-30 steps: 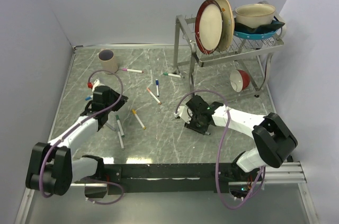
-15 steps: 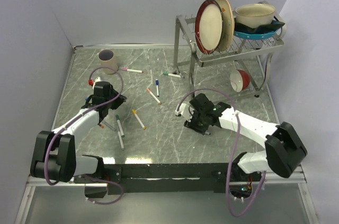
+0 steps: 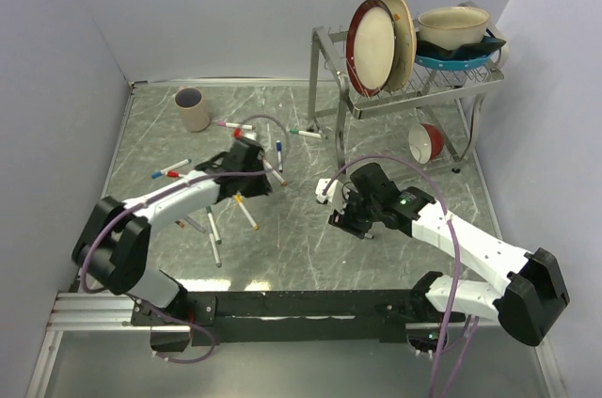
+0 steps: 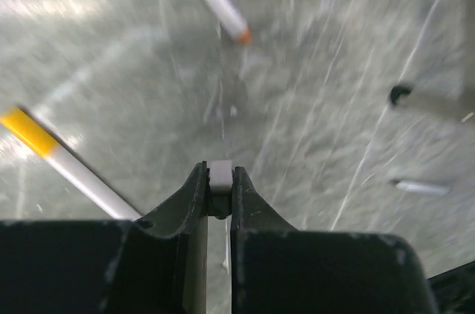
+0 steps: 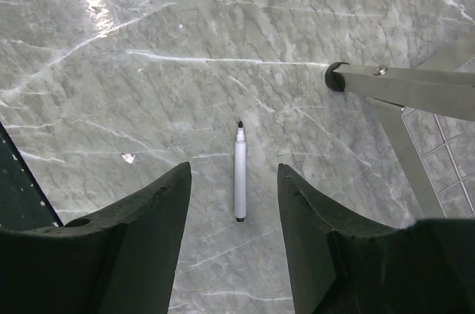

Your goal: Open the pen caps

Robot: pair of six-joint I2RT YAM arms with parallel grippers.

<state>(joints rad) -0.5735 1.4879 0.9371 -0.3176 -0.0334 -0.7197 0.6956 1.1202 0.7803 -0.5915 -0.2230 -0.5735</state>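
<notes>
Swung over: left gripper (image 4: 220,180) went from left side to centre of the grey marbled tabletop (image 3: 301,247); right gripper (image 5: 234,173) spread wider.
We saw the left one's fingers clenched on a small white piece (image 4: 220,177), couldn't tell what. Right one's fingers hung released over a thin white uncapped pen (image 5: 240,184) w/ black tip, untouched, near a steel dish-rack leg (image 5: 401,87). Small coloured plastic pen caps (image 3: 238,199) sat on white pens (image 3: 249,217) scattered mid-table: yellow just beside left arm, blue (image 3: 279,145) & green (image 3: 294,132) farther back, pink (image 3: 219,122) near a beige cylindrical mug (image 3: 192,108).
</notes>
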